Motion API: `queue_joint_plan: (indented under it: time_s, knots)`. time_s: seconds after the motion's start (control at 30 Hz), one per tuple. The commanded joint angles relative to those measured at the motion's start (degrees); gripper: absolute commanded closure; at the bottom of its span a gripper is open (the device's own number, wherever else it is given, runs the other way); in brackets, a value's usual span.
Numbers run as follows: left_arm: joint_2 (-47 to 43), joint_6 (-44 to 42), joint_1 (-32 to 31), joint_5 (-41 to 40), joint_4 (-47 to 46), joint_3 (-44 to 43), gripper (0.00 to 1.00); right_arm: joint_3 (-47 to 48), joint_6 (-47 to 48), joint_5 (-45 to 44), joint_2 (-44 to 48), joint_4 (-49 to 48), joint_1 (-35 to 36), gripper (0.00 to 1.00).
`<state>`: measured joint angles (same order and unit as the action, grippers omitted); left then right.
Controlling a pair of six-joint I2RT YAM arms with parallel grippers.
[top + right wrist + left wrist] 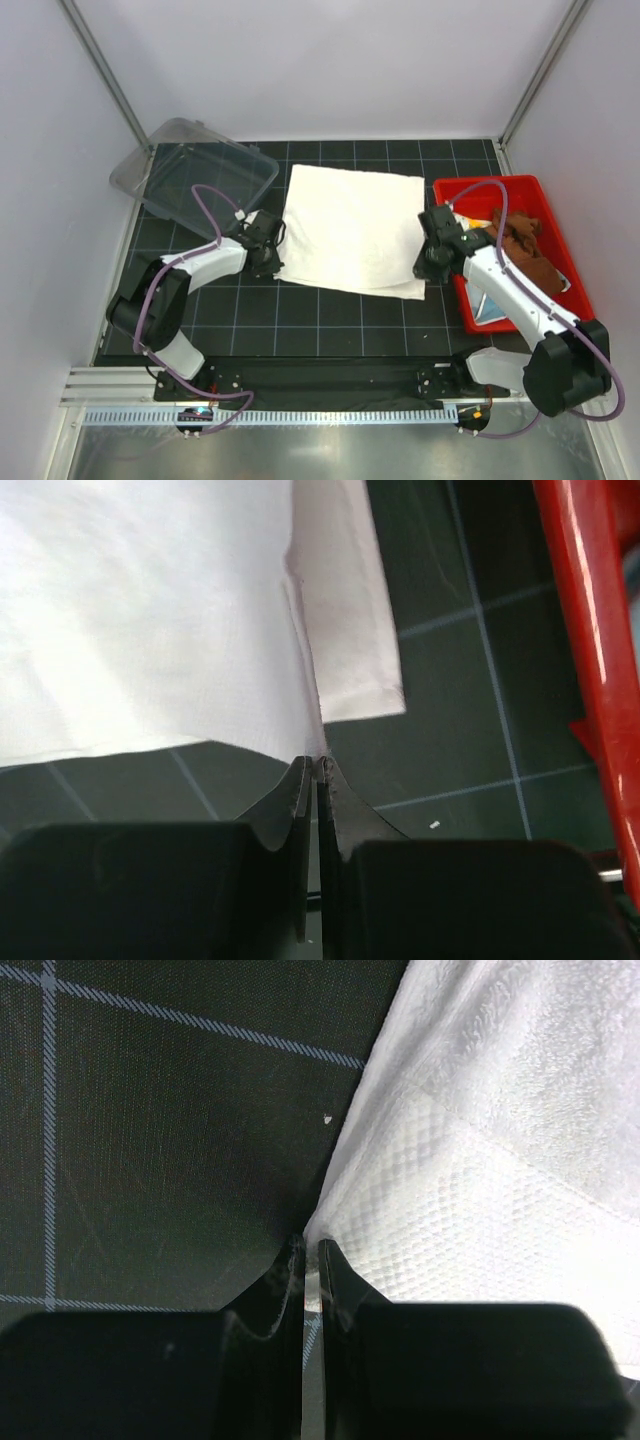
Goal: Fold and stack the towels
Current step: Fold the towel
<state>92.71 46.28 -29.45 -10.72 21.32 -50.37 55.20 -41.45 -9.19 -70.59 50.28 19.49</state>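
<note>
Silver rail (300, 415) across the near edge, both arm bases bolted just behind it; the black counter (330, 320) with its white grid runs away from there.

Left side first: the left end effector (276, 250) is down at the left edge of the cream towel (350, 235), and the wrist view has its fingers (335, 1270) drawn together to a sliver, the towel's woven border meeting the tips; a pinch on that edge, by the look of it.

Over on the right, the right end effector (432, 262) sits at the towel's near right corner; from its own camera the jaws are pressed narrow on a thin fold of the white cloth, which rises off the grid from the tips, with a second layer lying flat beside it.

The cream towel itself lies spread in the middle of the counter between the two arms, near edge doubled.

Right of it, a red bin (490, 183); the brown towel (522, 242) is bunched inside toward the far end, a pale cloth (488, 306) at the near end, partly behind the right arm.

Far left, a clear plastic tub (200, 165) rests tilted, hanging over the counter's corner.
</note>
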Motion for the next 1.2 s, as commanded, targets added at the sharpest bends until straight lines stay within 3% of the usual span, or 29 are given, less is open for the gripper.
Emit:
queue_joint_plan:
  time_s: [0.0, 0.17, 0.63, 0.73, 0.8, 0.97, 1.07, 1.17]
  knots:
    - [1.9, -0.4, -0.3, -1.7, 4.9, 3.3, 1.00, -11.8, -5.8, 1.5, 3.5, -3.5, 0.3, 0.99]
    - [2.3, -0.7, -0.4, -2.2, 5.0, 3.1, 1.00, -21.4, -7.6, 0.6, 2.2, -12.0, 0.7, 0.99]
    - [0.5, -1.2, -0.3, -3.3, 6.8, 3.8, 1.00, -22.5, -8.6, -6.4, 1.4, -9.1, 0.6, 0.96]
    - [-1.4, -1.8, -0.4, -3.1, 8.3, 4.0, 1.00, -21.4, -8.3, -6.8, 2.3, -7.0, 0.6, 0.84]
    - [-3.7, -1.3, -0.7, -2.4, 10.0, 4.1, 0.99, -20.2, -7.5, -6.5, 3.8, -5.4, 0.6, 0.69]
    - [-11.7, 0.4, -2.5, -0.7, 14.6, 2.2, 0.67, -9.7, -4.3, -2.9, 7.3, -1.8, 0.6, 0.57]
    - [-13.7, -0.8, -2.4, -1.3, 16.8, -4.7, 0.57, -2.8, 0.5, 0.0, 3.8, -6.0, 0.6, 0.57]
    - [-11.6, -2.8, -2.5, 2.0, 13.9, -9.3, 0.55, 1.3, 5.9, 3.4, -0.9, -11.8, 0.6, 0.63]
